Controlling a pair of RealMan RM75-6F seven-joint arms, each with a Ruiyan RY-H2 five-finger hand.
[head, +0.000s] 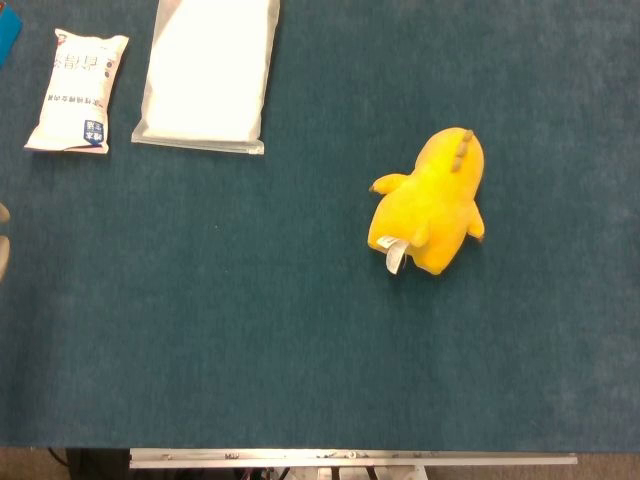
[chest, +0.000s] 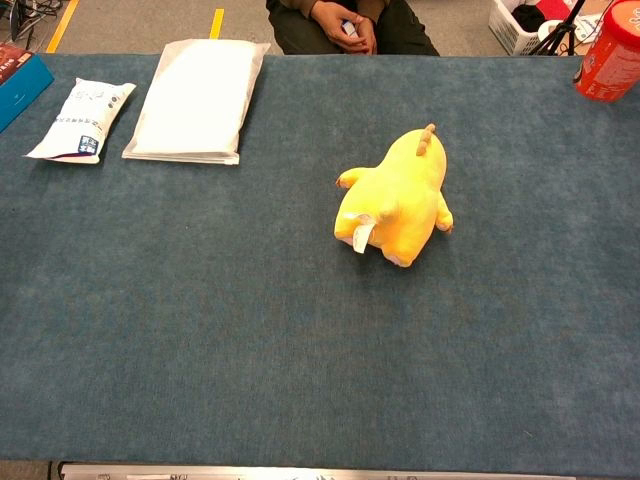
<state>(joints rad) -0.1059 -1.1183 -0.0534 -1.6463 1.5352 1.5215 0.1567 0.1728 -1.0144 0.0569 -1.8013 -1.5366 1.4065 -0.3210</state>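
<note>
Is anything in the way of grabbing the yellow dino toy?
Nothing visible does. The yellow dino toy lies alone on the blue table cloth. The small pouch and white packet sit far off, back left. Only the fingertips of a robot hand are in view, at the left edge of the head view.

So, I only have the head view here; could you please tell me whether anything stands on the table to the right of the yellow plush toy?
Observer: Yes, a red canister stands at the far right corner of the table, well apart from the plush toy.
Operator: Thank you. Is anyone beyond the far edge?
Observer: A person sits there with hands clasped, just right of the flat white pack.
Operator: And what is the blue sliver at my top left?
Observer: A blue box at the far left corner, left of the small white pouch.
</note>
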